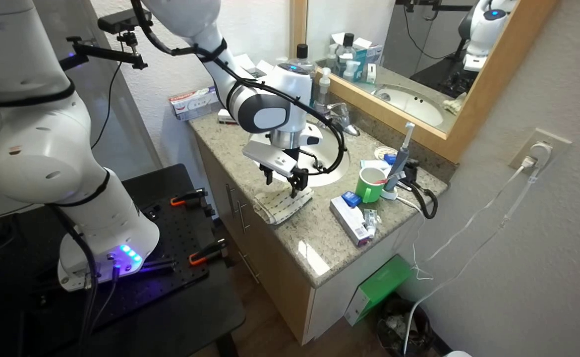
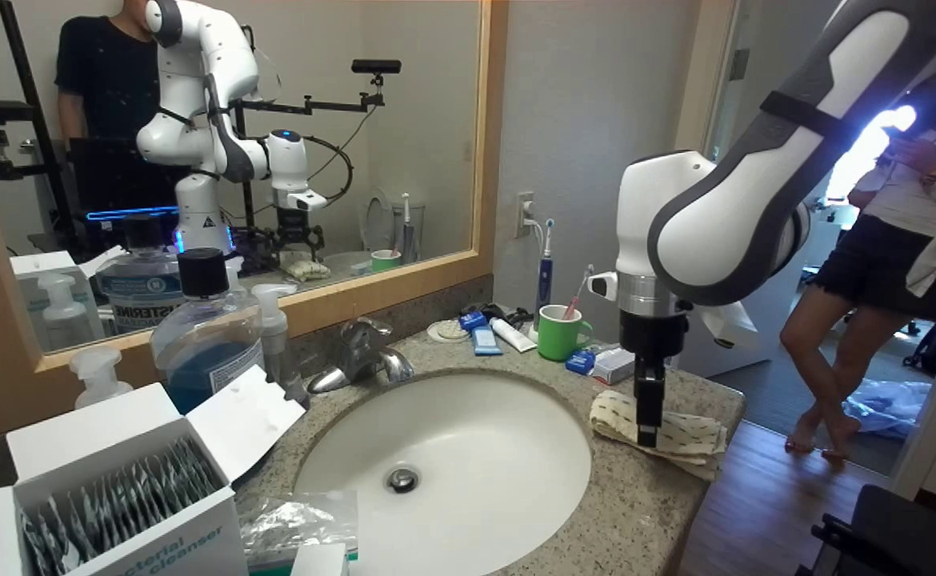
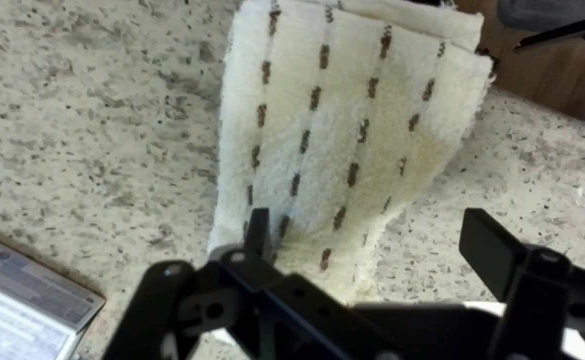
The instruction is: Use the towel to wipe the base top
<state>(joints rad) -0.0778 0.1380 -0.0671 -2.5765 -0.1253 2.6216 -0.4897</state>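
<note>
The towel (image 2: 688, 436) lies on the bench (image 2: 628, 508), lower right in an exterior view, partly under the gripper (image 3: 366, 225), whose jaws stand wide apart, holding nothing. At lower left, a white box (image 2: 192, 524) reads "cleanser".

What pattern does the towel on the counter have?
The towel is cream with rows of short brown dashes, showing best in the wrist view.
</note>
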